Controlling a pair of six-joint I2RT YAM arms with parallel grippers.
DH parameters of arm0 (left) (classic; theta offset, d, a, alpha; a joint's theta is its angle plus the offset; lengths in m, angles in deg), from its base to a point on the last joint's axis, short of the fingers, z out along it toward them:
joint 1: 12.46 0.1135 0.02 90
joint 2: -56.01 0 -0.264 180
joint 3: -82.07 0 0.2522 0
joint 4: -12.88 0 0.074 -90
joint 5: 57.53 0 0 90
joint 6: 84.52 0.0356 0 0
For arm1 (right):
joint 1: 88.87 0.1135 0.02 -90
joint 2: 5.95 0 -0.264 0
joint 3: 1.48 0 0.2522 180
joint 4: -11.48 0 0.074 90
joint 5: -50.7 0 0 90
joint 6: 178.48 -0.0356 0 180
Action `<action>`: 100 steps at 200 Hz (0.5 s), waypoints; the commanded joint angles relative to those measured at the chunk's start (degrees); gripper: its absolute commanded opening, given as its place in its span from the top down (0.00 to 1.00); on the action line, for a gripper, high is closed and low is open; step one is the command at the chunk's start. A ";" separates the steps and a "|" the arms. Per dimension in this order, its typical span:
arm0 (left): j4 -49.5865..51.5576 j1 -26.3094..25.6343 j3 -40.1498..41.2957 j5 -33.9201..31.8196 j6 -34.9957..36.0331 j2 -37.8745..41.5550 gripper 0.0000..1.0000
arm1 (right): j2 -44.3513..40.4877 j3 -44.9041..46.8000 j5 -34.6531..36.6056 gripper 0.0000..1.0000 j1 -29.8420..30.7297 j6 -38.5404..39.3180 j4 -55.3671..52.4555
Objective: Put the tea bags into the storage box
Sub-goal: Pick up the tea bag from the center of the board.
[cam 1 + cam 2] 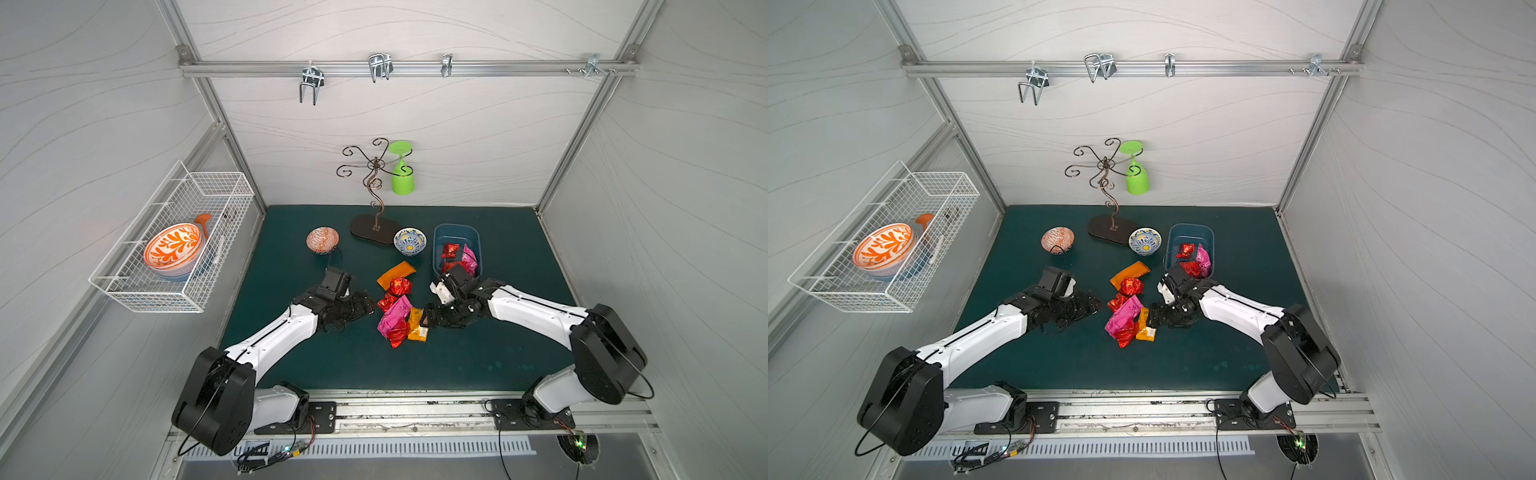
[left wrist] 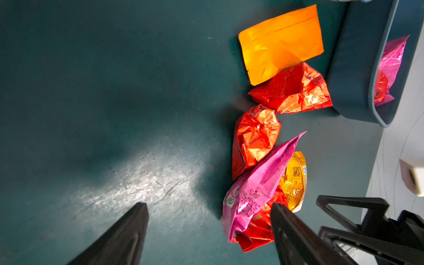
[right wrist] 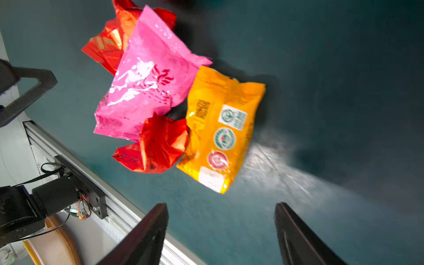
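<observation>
Several tea bags lie heaped in the middle of the green mat: a flat orange one (image 1: 395, 274), red ones (image 1: 400, 286), a pink one (image 1: 394, 316) and a yellow one (image 1: 417, 328). The blue storage box (image 1: 456, 232) stands at the back right, holding red (image 1: 450, 250) and pink (image 1: 469, 262) packets. My left gripper (image 1: 368, 305) hangs open just left of the heap; in the left wrist view its gap (image 2: 208, 205) is empty, with the pink packet (image 2: 259, 183) beside one finger. My right gripper (image 1: 428, 318) is open right of the heap, short of the yellow packet (image 3: 220, 128), with nothing between its fingers (image 3: 221, 205).
A blue-patterned bowl (image 1: 410, 241) sits next to the box, and a red-patterned bowl (image 1: 322, 240) stands at back left. A wire cup stand (image 1: 374, 230) carries a green glass (image 1: 401, 174). A white wire basket (image 1: 174, 245) with an orange bowl hangs on the left wall.
</observation>
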 commanded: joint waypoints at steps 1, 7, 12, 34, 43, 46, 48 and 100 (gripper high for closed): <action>-1.22 -0.27 -1.30 0.60 -0.47 -0.06 0.12 | 3.56 -1.59 -1.52 0.22 1.03 -1.18 3.40; -1.21 -0.29 -1.26 0.54 -0.56 0.14 0.12 | 4.53 -1.90 -1.51 0.22 1.00 -1.18 3.62; -1.19 -0.27 -1.12 0.54 -0.57 0.22 0.12 | 5.23 -2.14 -1.51 0.22 1.05 -1.22 3.68; -0.86 -0.28 -0.99 0.26 -0.43 0.68 0.12 | 7.92 -3.44 -1.87 0.24 1.06 -0.96 3.95; -0.86 -0.27 -0.90 0.19 -0.45 0.65 0.12 | 8.52 -3.78 -1.77 0.24 1.02 -0.88 3.98; -0.78 -0.27 -0.97 0.20 -0.43 0.70 0.12 | 8.71 -3.90 -1.63 0.25 1.02 -0.94 3.94; -0.76 -0.27 -0.98 0.15 -0.41 0.72 0.12 | 8.79 -3.98 -1.53 0.25 1.02 -0.94 3.87; -0.76 -0.29 -1.42 0.14 -0.09 0.46 0.12 | 9.94 -4.18 -0.16 0.47 1.03 -0.55 3.20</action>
